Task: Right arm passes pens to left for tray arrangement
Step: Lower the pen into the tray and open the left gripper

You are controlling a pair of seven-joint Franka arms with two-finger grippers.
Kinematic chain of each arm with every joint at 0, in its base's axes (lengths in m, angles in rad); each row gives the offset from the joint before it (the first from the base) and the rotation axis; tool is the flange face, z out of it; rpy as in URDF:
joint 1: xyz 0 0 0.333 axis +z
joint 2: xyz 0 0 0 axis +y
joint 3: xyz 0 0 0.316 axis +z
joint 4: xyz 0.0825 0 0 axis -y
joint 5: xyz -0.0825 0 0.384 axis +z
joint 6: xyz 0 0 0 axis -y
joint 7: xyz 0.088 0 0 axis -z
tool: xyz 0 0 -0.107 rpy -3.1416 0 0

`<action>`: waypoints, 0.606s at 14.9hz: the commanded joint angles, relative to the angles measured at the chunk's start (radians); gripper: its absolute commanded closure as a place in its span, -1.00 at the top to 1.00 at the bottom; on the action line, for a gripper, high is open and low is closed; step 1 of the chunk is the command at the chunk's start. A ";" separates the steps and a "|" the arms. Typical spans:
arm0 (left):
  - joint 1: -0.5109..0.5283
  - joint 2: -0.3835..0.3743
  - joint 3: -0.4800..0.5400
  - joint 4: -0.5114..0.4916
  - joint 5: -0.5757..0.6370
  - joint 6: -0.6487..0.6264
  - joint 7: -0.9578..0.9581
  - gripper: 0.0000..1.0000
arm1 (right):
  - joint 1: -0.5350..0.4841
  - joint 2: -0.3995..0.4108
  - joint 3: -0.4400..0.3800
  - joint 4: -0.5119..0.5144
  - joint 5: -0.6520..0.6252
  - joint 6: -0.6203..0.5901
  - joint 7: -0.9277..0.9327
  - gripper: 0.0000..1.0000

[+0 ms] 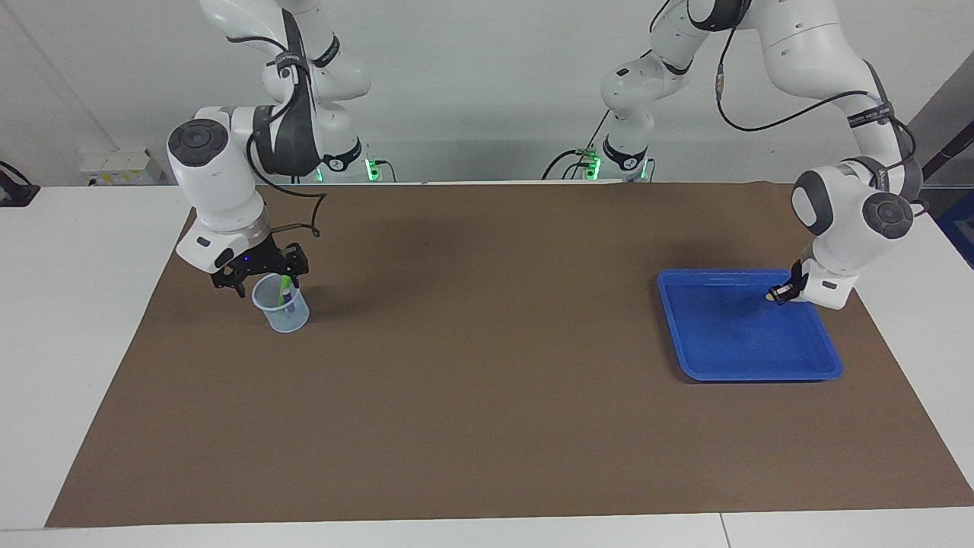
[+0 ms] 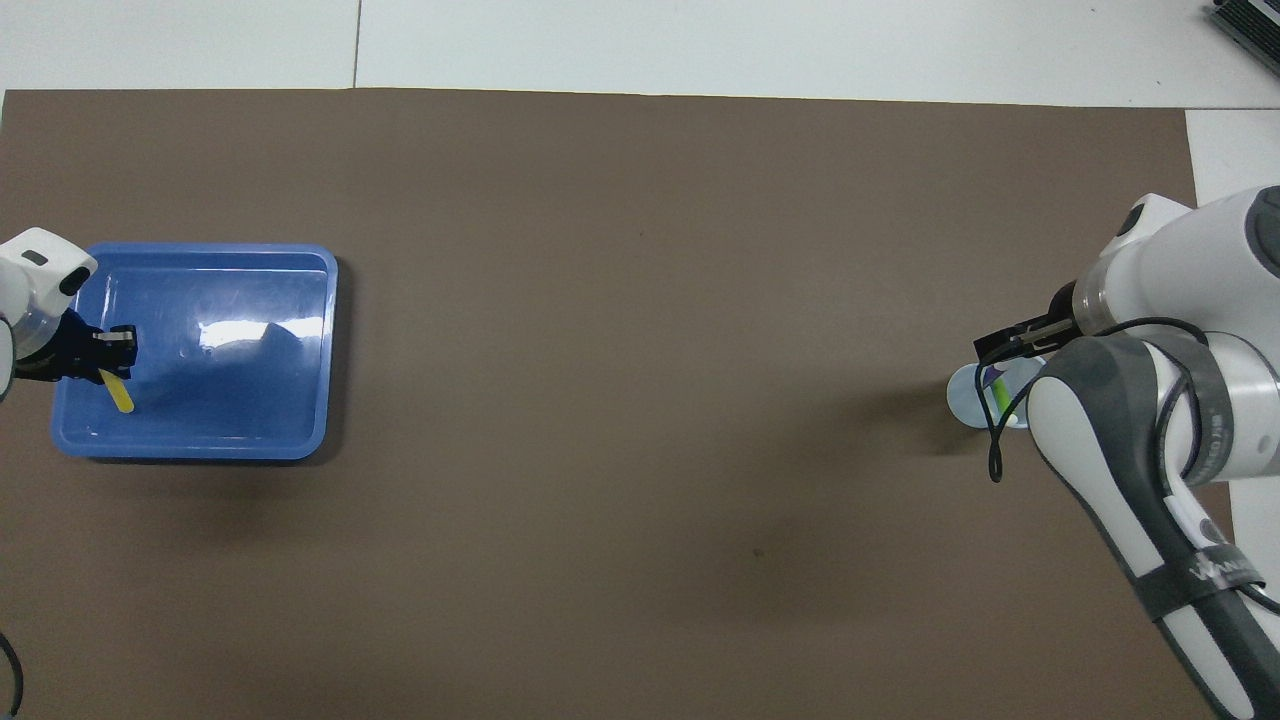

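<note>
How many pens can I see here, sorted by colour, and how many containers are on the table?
Yellow pen: 1, in the tray at the left gripper
Green pen: 1, standing in the cup
Purple pen: 1, in the cup too
Blue tray: 1
Clear cup: 1, under the right gripper
Total: 3 pens, 2 containers
</note>
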 commanded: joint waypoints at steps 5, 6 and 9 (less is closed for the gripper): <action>-0.001 0.032 -0.006 0.005 -0.016 0.055 -0.004 1.00 | -0.014 0.007 0.008 0.008 -0.011 0.014 0.002 1.00; -0.003 0.035 -0.006 0.019 -0.016 0.032 -0.004 1.00 | -0.015 0.007 0.008 0.008 -0.011 0.013 0.004 1.00; -0.004 0.029 -0.014 0.059 -0.017 -0.032 -0.003 1.00 | -0.017 0.009 0.008 0.008 -0.011 0.014 -0.004 1.00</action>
